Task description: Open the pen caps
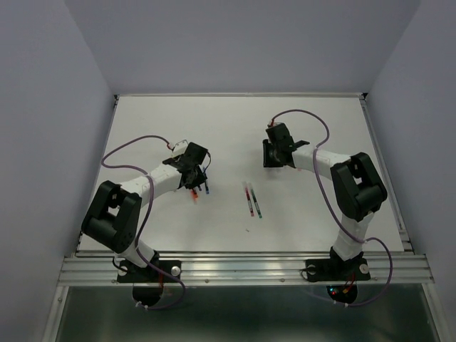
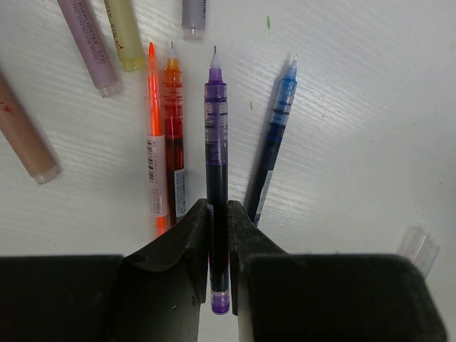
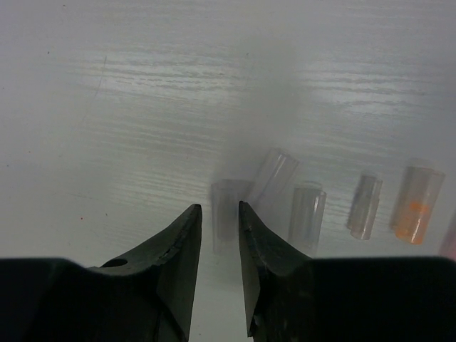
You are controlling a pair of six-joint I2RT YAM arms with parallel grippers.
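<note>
My left gripper point(image 2: 217, 206) is shut on a purple pen point(image 2: 216, 128), which has a bare tip and points away from me. Orange point(image 2: 152, 128), red point(image 2: 173, 121) and blue point(image 2: 274, 135) pens lie uncapped beside it on the white table. In the top view the left gripper point(image 1: 196, 182) is at mid-left and my right gripper point(image 1: 274, 158) is further back on the right. The right gripper point(image 3: 219, 208) is slightly open and holds nothing. It hovers low over a clear pen cap point(image 3: 226, 214) lying on the table. Several more pale caps point(image 3: 308, 214) lie to its right, one of them orange-tinted point(image 3: 415, 203).
Thicker grey-purple point(image 2: 89, 43), yellow point(image 2: 125, 32), grey point(image 2: 194, 14) and pinkish point(image 2: 25, 135) pens lie beyond the left gripper. A clear cap point(image 2: 420, 246) lies at its right. Two thin pens point(image 1: 251, 200) lie between the arms. The table edge rail point(image 1: 242, 267) runs along the front.
</note>
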